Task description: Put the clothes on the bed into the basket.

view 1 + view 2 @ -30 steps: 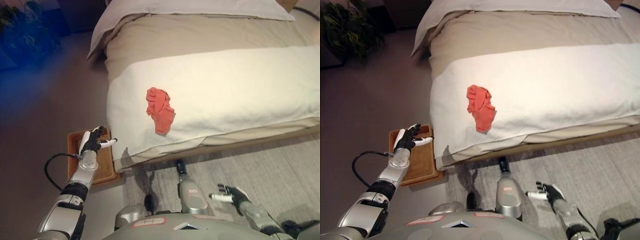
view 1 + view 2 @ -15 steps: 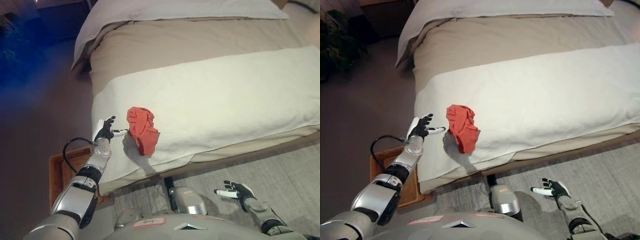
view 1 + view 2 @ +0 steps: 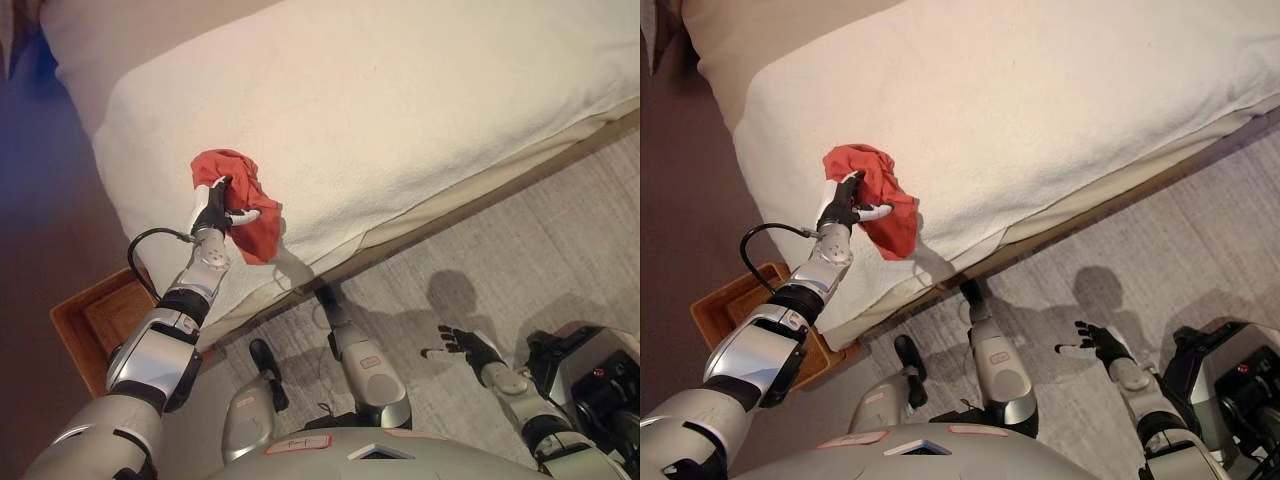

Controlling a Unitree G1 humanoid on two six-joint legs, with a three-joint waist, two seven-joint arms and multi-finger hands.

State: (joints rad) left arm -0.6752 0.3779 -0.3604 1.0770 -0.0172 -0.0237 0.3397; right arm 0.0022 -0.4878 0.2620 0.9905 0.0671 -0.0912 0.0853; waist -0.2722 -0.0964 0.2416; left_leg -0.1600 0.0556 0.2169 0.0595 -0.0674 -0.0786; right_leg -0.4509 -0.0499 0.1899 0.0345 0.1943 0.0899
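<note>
One crumpled red garment [image 3: 238,198] lies on the white blanket [image 3: 400,110] of the bed [image 3: 455,205], close to the blanket's near corner, with its lower part lying short of the bed's near edge. Against that garment sits the left hand [image 3: 216,210], reaching up from the lower left: the dark fingers press into the red cloth's left side, and a white-tipped digit [image 3: 243,215] lies across the front of it, though how much cloth, if any, is caught between the fingers cannot be told. Below the bed's corner and to its left, on the brown floor [image 3: 30,230], stands the brown wooden basket [image 3: 85,325], partly hidden by the left arm; its open top faces up and nothing shows inside the part in view. On the other side, well apart from the garment and lower than the bed's near edge, the right hand [image 3: 1095,342] hovers over the pale grey carpet [image 3: 560,250] with its fingers spread and relaxed, holding nothing. Beyond the blanket, toward the far left of the bed, a strip of beige bedding [image 3: 90,40] shows along the top of the view.
</note>
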